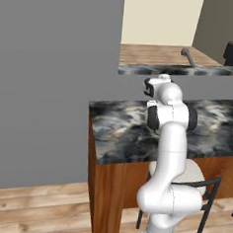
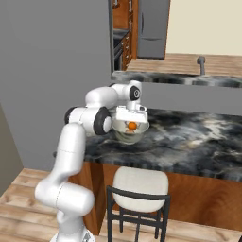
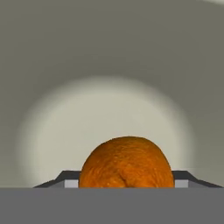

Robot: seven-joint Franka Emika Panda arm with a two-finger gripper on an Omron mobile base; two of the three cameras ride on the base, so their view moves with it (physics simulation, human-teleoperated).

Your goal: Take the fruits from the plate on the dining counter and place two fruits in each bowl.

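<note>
Orange and round, the fruit (image 3: 126, 162) sits between the fingertips (image 3: 65, 180) of the pincer (image 2: 132, 126), which is pressed shut on it from both sides; in the hand view it stands before the pale, smooth inner floor of a bowl (image 3: 109, 74); in the right base view the same fruit shows as an orange spot inside the clear, greyish bowl (image 2: 140, 133), with the pincer reaching down into it from above; the bowl stands on the marbled black, grey and white desk (image 2: 189, 142), near its left end; below the top runs a reddish-brown wooden front, and a stool (image 2: 139, 189) with a pale seat and dark frame stands against it; behind the desk rises a plain grey ledge (image 2: 198, 97), a grey wall closes the left side, and the floor is light wood planks; in the left base view the white arm (image 1: 168, 142) covers the bowl and fruit; the fruit's lower part is cut off in the hand view.
</note>
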